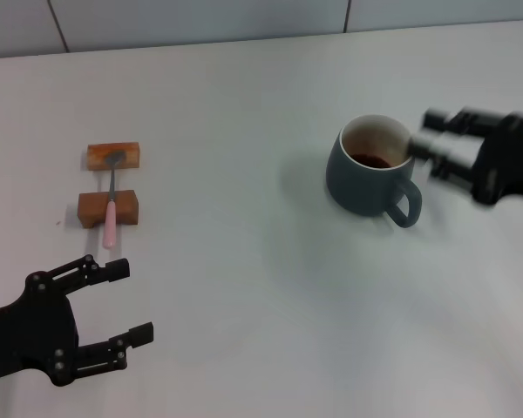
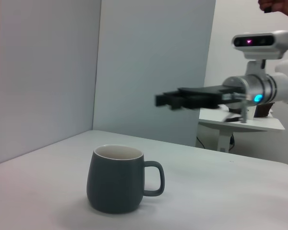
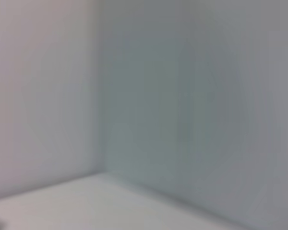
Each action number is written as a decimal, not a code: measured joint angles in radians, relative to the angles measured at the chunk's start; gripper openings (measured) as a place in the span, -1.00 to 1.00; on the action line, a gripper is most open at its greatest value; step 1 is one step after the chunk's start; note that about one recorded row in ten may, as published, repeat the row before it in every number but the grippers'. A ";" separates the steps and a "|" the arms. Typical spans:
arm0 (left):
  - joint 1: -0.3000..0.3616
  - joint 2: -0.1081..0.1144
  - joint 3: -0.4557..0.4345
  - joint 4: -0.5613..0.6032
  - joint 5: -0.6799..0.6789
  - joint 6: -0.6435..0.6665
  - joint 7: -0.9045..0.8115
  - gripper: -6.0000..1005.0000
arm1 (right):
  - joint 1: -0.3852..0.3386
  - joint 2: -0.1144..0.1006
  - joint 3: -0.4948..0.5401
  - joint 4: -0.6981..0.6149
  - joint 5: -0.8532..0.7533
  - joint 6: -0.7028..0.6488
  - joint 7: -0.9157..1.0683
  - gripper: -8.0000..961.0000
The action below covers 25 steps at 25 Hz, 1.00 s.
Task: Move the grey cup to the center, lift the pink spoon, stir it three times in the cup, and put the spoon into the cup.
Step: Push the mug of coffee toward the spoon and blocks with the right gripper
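One grey cup [image 1: 371, 167], rounded, cream inside, holds dark liquid; the right gripper [image 1: 429, 144], fingers partly open, hangs beside its rim. Left gripper [image 1: 131, 301] waits, fingers wide, near the pink spoon [image 1: 112, 200] bridging two wooden blocks [image 1: 110, 182].

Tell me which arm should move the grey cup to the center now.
The right. Its pincer is beside the grey cup, near the rim on the handle side. The left pincer hangs open at the near left, close to the pink spoon lying across two wooden blocks.
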 joint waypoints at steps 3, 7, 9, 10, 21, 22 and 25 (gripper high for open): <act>0.000 0.000 0.001 0.000 0.000 0.000 0.002 0.62 | 0.007 -0.002 0.032 0.065 0.080 0.051 -0.049 0.15; 0.000 0.000 0.001 0.000 0.000 0.000 0.001 0.62 | 0.031 -0.002 0.127 0.192 0.194 0.102 -0.199 -0.07; 0.000 0.000 0.001 0.000 0.000 0.005 0.002 0.62 | 0.052 -0.003 0.181 0.258 0.226 0.124 -0.271 -0.27; 0.000 0.000 0.001 0.000 0.000 0.005 0.002 0.62 | 0.062 -0.003 0.206 0.285 0.234 0.136 -0.300 -0.36; -0.001 0.000 0.001 0.000 0.000 0.007 0.008 0.61 | 0.189 -0.006 0.270 0.516 0.231 0.330 -0.613 -0.99; -0.001 0.000 0.001 0.000 0.000 0.007 0.008 0.61 | 0.198 -0.006 0.270 0.535 0.231 0.330 -0.633 -0.99; -0.002 0.000 0.001 0.000 0.000 0.009 0.008 0.61 | 0.224 -0.006 0.259 0.589 0.228 0.332 -0.702 -0.98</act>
